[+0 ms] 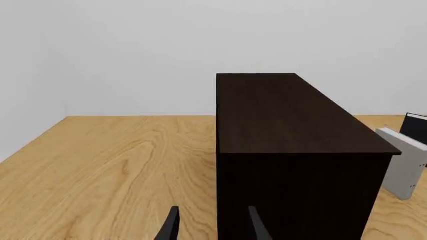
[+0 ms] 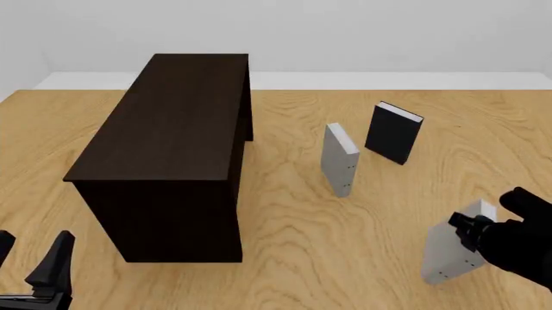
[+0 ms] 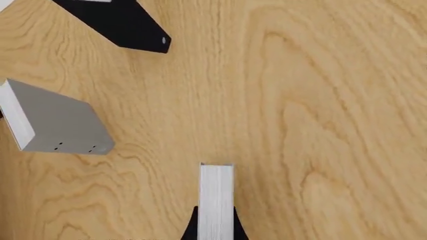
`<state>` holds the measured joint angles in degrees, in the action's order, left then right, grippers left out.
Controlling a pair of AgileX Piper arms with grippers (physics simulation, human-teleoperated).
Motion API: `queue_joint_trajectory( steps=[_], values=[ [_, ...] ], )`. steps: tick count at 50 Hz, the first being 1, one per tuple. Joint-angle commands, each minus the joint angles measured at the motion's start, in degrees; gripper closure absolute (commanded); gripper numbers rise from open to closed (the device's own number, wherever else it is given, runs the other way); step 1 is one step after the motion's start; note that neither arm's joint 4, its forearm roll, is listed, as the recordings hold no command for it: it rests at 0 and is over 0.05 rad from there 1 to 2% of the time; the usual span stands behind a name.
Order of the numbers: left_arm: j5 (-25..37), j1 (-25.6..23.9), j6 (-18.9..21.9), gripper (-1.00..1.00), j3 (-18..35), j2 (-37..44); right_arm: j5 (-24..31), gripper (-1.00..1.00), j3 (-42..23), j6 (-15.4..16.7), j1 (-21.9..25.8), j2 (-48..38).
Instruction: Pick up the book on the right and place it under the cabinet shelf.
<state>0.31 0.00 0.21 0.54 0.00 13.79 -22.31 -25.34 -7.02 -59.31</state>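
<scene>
While our left gripper (image 2: 35, 261) hangs spread by the cabinet shelf (image 2: 164, 123), our right gripper (image 3: 215, 227) pinches the book (image 2: 453, 252) near the table's (image 2: 345, 232) near right corner.

Cabinet shelf (image 2: 164, 129) stands on the table (image 2: 293, 252), left side, running near to far. Right of it, mid-table, a second book (image 2: 339, 159) upright. Third book (image 2: 394, 132) just right of that and farther back, upright. The book (image 2: 448, 252) at near right, upright, between the right gripper (image 3: 215, 231) fingers. Left gripper (image 2: 30, 265) near left, in front of the cabinet shelf.
</scene>
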Motion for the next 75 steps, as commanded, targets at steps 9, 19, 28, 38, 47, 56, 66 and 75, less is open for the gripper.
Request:
queue_joint_trajectory(
  steps=[9,19,28,38,47,56,66,75],
  values=[
    [-0.2,0.0,-0.1,-1.00,-0.1,0.2,5.6,1.00,-4.5,3.1,0.8,9.1],
    [-0.2,0.0,-0.1,-1.00,-0.1,0.2,6.1,1.00,-4.9,-0.3,5.2,13.3],
    [-0.2,0.0,-0.1,-1.00,-0.1,0.2,0.3,1.00,-1.7,-6.4,11.3,14.6],
    [0.0,0.1,-0.1,-1.00,-0.2,0.1,-4.4,1.00,-0.5,-9.6,15.6,14.6],
    [0.0,0.1,-0.1,-1.00,-0.2,0.0,-8.4,1.00,0.5,-12.0,18.4,15.0],
    [0.0,0.1,-0.1,-1.00,-0.2,0.1,-12.8,1.00,0.8,-14.1,20.7,13.5],
    [0.0,0.1,-0.1,-1.00,-0.2,0.1,-17.9,1.00,0.8,-15.9,23.3,10.0],
    [0.0,0.1,-0.1,-1.00,-0.2,0.1,-22.7,1.00,0.2,-17.4,25.9,6.9]
  ],
)
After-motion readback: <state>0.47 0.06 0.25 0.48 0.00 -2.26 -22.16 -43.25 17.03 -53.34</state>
